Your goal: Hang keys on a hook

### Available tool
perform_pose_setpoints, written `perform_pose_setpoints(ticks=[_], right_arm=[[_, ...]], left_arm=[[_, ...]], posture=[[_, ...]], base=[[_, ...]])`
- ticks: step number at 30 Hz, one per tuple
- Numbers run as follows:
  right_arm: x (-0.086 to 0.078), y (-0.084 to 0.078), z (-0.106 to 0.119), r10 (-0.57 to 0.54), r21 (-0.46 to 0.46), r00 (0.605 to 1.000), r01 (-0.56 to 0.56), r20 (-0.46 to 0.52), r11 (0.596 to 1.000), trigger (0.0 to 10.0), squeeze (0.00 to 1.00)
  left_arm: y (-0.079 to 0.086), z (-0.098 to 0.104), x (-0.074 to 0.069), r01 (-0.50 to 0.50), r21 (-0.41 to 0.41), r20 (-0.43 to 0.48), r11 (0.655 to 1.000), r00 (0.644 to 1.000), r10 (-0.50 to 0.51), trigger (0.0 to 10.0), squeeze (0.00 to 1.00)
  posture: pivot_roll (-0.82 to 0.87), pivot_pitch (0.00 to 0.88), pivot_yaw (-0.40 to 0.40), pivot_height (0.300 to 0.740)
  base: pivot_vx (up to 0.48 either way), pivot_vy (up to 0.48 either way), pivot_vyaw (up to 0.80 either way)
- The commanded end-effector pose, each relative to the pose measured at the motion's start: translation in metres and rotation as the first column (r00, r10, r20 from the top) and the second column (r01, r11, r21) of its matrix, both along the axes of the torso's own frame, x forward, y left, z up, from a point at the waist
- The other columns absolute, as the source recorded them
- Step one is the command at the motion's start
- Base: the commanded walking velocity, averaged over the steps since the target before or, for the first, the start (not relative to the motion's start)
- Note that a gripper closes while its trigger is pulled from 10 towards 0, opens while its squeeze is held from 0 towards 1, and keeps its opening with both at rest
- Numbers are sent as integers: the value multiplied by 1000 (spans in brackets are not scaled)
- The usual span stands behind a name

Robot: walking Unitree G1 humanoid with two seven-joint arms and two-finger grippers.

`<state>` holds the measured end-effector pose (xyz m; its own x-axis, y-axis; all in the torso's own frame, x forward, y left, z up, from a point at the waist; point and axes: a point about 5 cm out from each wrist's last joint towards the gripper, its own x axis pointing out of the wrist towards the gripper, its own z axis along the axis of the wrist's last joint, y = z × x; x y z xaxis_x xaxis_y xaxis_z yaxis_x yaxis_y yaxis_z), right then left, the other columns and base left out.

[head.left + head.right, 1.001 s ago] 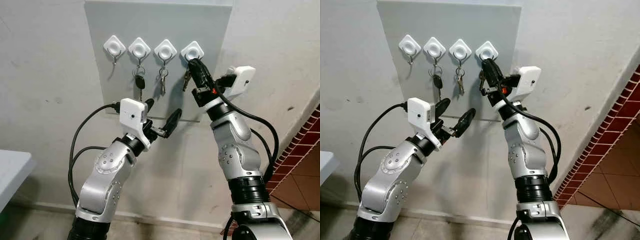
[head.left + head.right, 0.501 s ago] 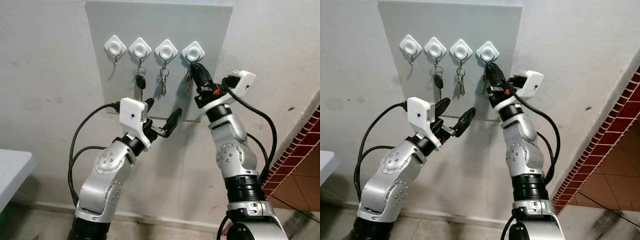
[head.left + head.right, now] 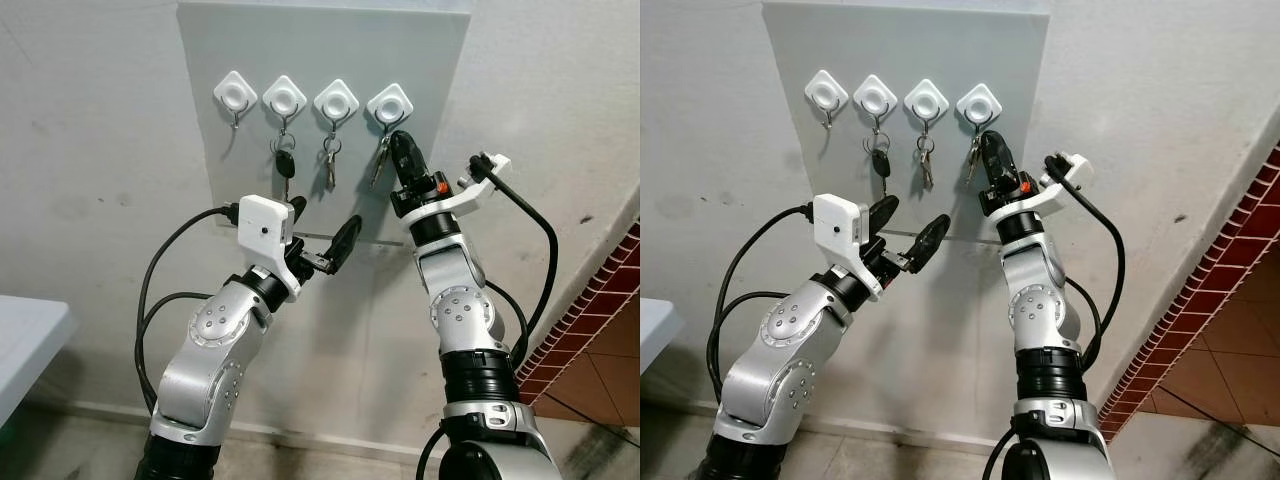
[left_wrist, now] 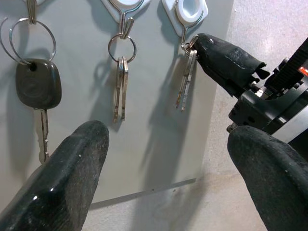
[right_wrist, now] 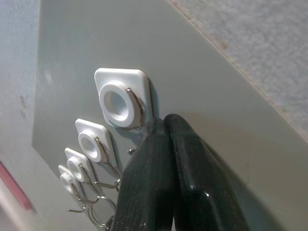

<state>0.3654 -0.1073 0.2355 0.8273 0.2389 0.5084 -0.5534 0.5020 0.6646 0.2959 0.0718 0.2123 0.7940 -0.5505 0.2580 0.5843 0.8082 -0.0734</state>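
Observation:
Four white hooks sit in a row on a grey board (image 3: 430,60) on the wall. A small bunch of keys (image 3: 379,162) hangs by its ring under the rightmost hook (image 3: 389,103). My right gripper (image 3: 398,138) is raised to that hook with its fingers pressed together at the key ring. In the left wrist view its black tip touches the ring, with the keys (image 4: 185,79) dangling below. In the right wrist view the closed fingertips (image 5: 161,122) lie just under the hook (image 5: 120,101). My left gripper (image 3: 322,226) hovers open, lower down before the board, holding nothing.
A black-headed key (image 3: 284,165) hangs on the second hook and a pair of keys (image 3: 328,166) on the third; the leftmost hook (image 3: 235,93) is bare. A white table corner (image 3: 25,335) is at lower left, red brick tiling (image 3: 600,330) at lower right.
My right wrist has rolled and dropped a little, bringing its fingertips slightly lower by the rightmost hook. The keys now hang at a slant. The left arm has stayed put.

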Motion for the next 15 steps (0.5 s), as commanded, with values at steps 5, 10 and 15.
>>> perform_pose_setpoints(ticks=[5, 10, 15], right_arm=[[-2, -6, -18, -13, 35, 996, 17, -93, 999, 10000, 0], [-6, -3, -23, -6, 41, 995, 10, -101, 999, 10000, 1000], [-11, -5, -28, -20, 46, 996, 24, -91, 999, 10000, 1000]], left_arm=[[0, 6, 0, -4, -8, 13, 1000, 1000, 4, 10000, 0], [0, 5, -1, -7, -7, 11, 1000, 1000, 7, 10000, 0], [0, 4, -1, -9, -7, 5, 1000, 1000, 9, 10000, 0]], posture=[[37, 0, -16, 740], [37, 0, -17, 740], [35, 0, -15, 740]], base=[[0, 0, 0], [0, 0, 0], [0, 0, 0]])
